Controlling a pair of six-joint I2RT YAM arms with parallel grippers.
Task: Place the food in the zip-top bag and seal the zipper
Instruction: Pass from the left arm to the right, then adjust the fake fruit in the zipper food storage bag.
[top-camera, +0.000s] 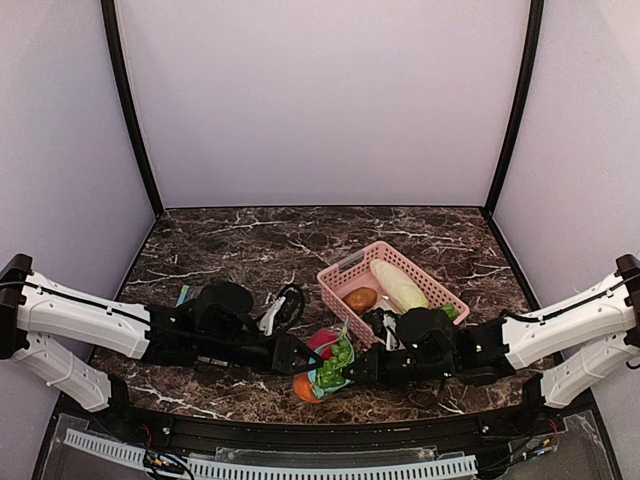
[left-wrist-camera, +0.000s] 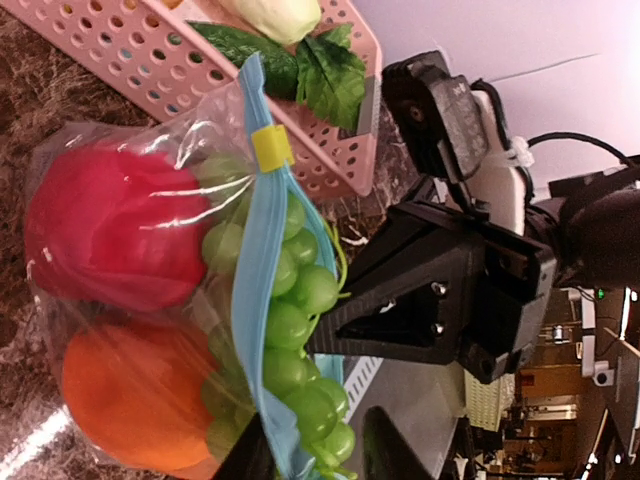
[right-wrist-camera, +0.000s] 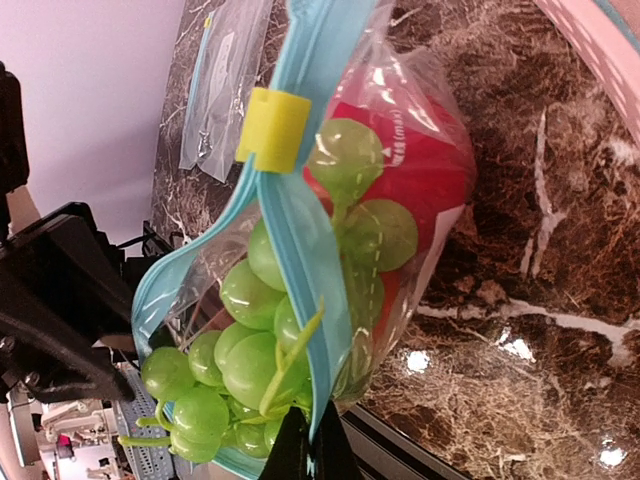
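Zip-top bag (top-camera: 332, 368) is sitting between both grippers near the table (top-camera: 230, 240) front edge, with the food (left-wrist-camera: 290, 320) inside. My right gripper (right-wrist-camera: 305, 455) is clenching the zipper (right-wrist-camera: 300, 230) end, and my left gripper (left-wrist-camera: 310, 462) is standing slightly parted around it. The pink basket (top-camera: 345, 272) is crowding just behind, while bare marble is showing farther back.

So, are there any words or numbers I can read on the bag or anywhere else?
"(max)": white print on the zip-top bag, over the red tomato-like fruit; the characters beside it are too blurred to read.
Spare bag: its label is too small to read.
Yellow slider and pink basket: no text visible.
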